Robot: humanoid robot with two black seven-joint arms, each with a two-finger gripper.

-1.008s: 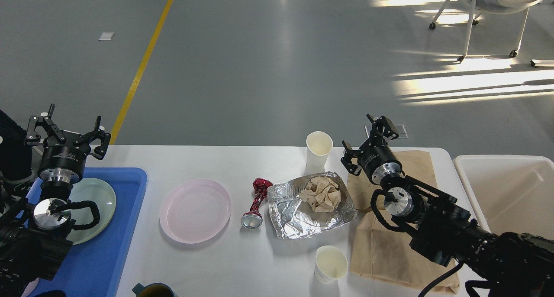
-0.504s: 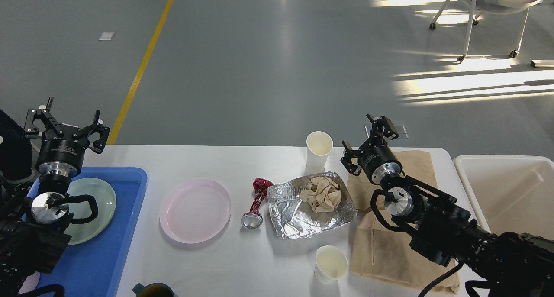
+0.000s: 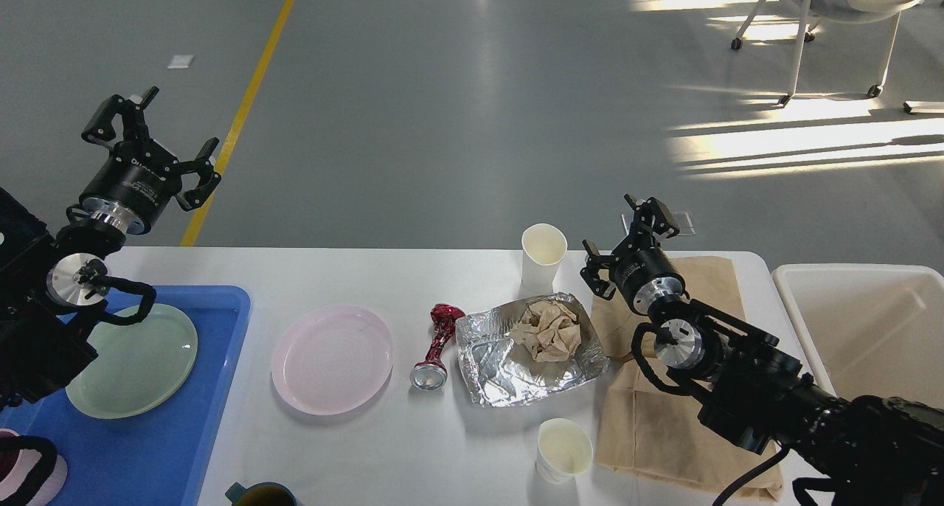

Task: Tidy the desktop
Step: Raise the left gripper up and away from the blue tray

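The white desktop (image 3: 369,277) holds a pink plate (image 3: 332,358), a crushed red can (image 3: 439,340), a foil tray (image 3: 516,373) with crumpled brown paper (image 3: 549,329), two white paper cups (image 3: 543,254) (image 3: 564,451) and a flat brown paper bag (image 3: 664,432). My left gripper (image 3: 158,141) is open and empty, raised high over the table's far left edge. My right gripper (image 3: 623,239) is open and empty, just right of the far cup and above the bag's far end.
A blue tray (image 3: 214,388) at the left holds a pale green plate (image 3: 133,358). A white bin (image 3: 870,329) stands off the table's right end. A dark mug rim (image 3: 258,495) shows at the front edge. A chair (image 3: 833,19) stands far back right.
My left gripper has risen and swung up and to the right, away from over the green plate, which now shows more fully. My right arm has not moved.
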